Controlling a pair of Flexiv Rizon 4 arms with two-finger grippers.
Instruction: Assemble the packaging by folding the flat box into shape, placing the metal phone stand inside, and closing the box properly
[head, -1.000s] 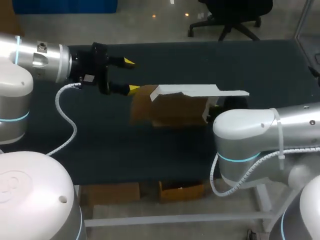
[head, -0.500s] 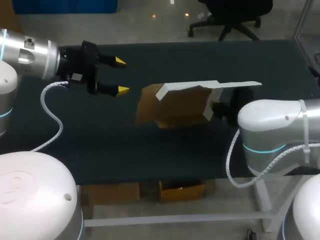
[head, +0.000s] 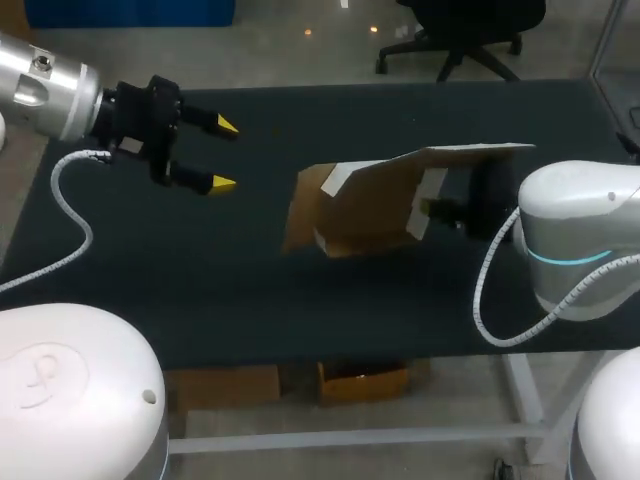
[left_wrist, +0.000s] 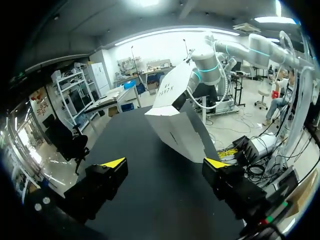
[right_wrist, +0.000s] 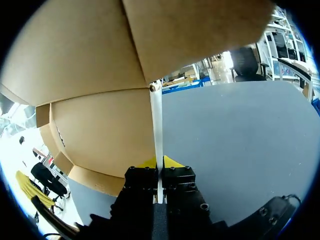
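Observation:
A half-folded cardboard box (head: 365, 205), brown inside and white outside, hangs tilted above the middle of the dark table (head: 250, 290). My right gripper (head: 428, 208) is shut on a thin wall panel at the box's right side; in the right wrist view that panel's edge (right_wrist: 157, 135) runs straight up between the closed yellow tips of my right gripper (right_wrist: 159, 162). My left gripper (head: 217, 155) is open at the left, well apart from the box. In the left wrist view the box (left_wrist: 177, 117) lies ahead of the spread fingers of my left gripper (left_wrist: 162, 163). No phone stand shows.
A long lid flap (head: 470, 153) juts from the box's top toward the right, over my right arm. The table's front edge (head: 300, 362) runs below the box, with cardboard pieces under it.
My right arm has turned its gripper almost in place, tilting the box so its lid flap rises. My left gripper has drawn back to the left, away from the box, still open.

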